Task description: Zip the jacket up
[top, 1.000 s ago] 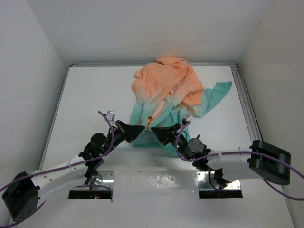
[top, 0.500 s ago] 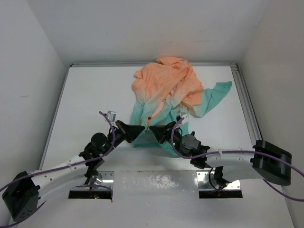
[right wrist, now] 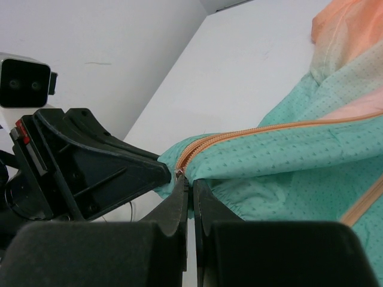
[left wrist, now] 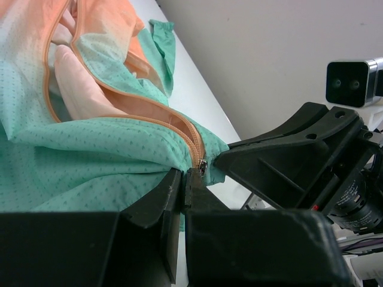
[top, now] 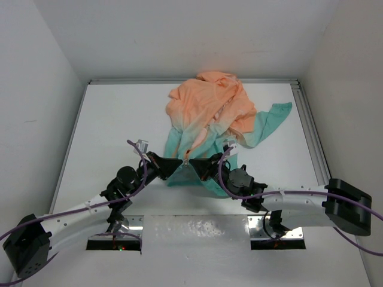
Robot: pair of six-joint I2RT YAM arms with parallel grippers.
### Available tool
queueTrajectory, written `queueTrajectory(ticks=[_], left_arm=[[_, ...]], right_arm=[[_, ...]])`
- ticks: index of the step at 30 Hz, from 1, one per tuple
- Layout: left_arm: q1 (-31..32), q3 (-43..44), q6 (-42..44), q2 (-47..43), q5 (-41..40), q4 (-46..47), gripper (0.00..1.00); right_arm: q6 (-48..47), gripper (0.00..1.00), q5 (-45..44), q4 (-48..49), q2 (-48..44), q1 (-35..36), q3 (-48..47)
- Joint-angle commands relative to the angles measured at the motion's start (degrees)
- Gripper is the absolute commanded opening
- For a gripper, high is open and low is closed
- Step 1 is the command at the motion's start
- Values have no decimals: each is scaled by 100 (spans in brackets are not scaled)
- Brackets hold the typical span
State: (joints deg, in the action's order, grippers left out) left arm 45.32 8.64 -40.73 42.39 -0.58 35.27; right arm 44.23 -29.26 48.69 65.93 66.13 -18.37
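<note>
The jacket lies crumpled at the back middle of the table, peach at the far end and teal at the near hem, with an orange zipper running down its front. My left gripper and right gripper meet tip to tip at the near hem, one on each side of the zipper's bottom end. In the left wrist view the left gripper is shut on the teal hem beside the small metal slider. In the right wrist view the right gripper is shut on the hem just under the zipper's end.
A teal sleeve trails to the right toward a metal rail along the table's right edge. White walls enclose the table on three sides. Purple cables loop over both arms.
My right arm has shifted a little left and forward, bringing its gripper closer to the left one at the hem. The left gripper and the jacket have hardly moved.
</note>
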Motion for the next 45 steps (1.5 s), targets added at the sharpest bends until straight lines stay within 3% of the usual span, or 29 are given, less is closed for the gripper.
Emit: queueTrajectory(ticks=[1, 6, 15, 20, 27, 45], left_arm=[[21, 190, 118, 24, 84, 51, 0], [21, 199, 144, 32, 75, 15, 0], [65, 278, 162, 217, 84, -11, 0], [82, 331, 188, 261, -47, -108, 0], [109, 375, 136, 331, 268, 15, 0], [249, 331, -102, 296, 691, -406, 0]], right_arm=[[147, 0, 60, 238, -142, -4, -132], [165, 0, 25, 168, -203, -4, -105], [-28, 0, -501, -1263, 42, -3, -1140], [-81, 0, -704, -1511, 157, -3, -1353], [-116, 0, -1134, -2494, 517, -39, -1942], [68, 0, -1161, -2820, 175, -118, -1749]])
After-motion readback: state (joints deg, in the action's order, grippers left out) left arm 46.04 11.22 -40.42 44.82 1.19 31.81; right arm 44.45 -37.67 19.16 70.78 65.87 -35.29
